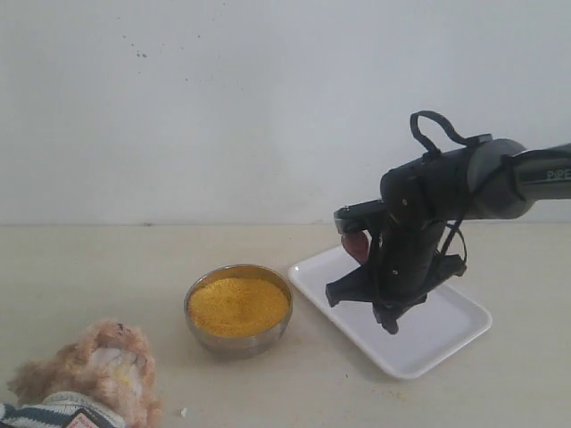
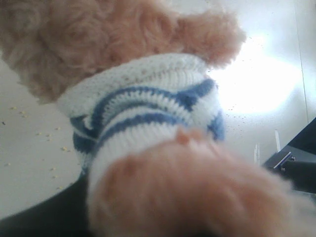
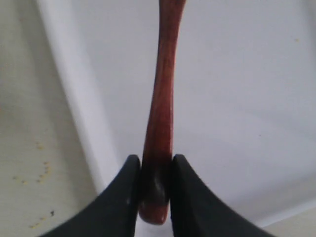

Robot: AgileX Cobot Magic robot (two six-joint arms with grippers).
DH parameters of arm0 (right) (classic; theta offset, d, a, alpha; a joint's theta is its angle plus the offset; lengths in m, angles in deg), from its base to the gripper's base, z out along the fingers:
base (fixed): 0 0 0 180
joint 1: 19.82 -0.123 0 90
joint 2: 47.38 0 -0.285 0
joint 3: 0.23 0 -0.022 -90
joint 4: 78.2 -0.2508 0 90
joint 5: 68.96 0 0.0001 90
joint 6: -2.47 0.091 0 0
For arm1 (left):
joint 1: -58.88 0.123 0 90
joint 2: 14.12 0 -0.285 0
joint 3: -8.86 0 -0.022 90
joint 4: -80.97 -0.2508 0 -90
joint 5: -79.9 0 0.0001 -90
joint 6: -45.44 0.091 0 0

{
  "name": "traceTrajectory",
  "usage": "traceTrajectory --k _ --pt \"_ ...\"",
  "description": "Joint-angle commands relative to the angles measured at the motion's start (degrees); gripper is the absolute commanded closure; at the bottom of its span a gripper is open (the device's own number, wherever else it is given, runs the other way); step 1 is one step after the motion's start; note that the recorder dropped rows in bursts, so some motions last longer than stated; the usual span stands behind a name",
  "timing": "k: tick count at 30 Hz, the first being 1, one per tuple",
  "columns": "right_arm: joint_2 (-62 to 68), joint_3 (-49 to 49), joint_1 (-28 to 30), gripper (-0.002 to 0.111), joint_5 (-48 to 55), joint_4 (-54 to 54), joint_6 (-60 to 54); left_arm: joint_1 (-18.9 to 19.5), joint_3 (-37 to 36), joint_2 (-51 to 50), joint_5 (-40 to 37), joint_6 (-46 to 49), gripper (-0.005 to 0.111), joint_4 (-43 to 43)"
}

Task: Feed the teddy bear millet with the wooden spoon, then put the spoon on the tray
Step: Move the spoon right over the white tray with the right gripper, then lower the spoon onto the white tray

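On the right arm [image 1: 464,183], white lettering runs off the frame edge; only "PIPE" can be read. The teddy bear [image 1: 107,366] has a small patch on its striped shirt, too small to read.

The surface [image 1: 107,267] is pale cream and somewhat glossy. A plain white wall [image 1: 223,107] stands behind it, with a few dark specks high on the left. Stray yellow grains [image 2: 49,136] lie scattered on the surface beside the bear.

The bear lies at the near left corner. Just right of it and a little farther back, a round steel bowl [image 1: 193,319] holds a level mound of millet [image 1: 237,305]. The white tray [image 1: 442,334] lies just right of the bowl, not touching it.

The right gripper [image 3: 157,160] hangs over the tray, its jaws pinching the handle of the wooden spoon [image 3: 160,113] close to the handle's end. I cannot tell whether the spoon touches the tray.

The left gripper [image 2: 44,217] shows only as a dark blur under the bear's plush. I cannot tell how its jaws stand.
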Motion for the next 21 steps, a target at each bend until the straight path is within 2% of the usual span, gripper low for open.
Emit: traceTrajectory --k 1,21 --pt "0.87 -0.49 2.29 0.108 0.78 -1.10 0.28 0.05 -0.11 -0.06 -1.32 0.26 0.103 1.05" --pt "2.65 -0.49 2.29 0.108 -2.75 -3.36 -1.69 0.05 -0.11 -0.06 -1.32 0.26 0.103 1.05"
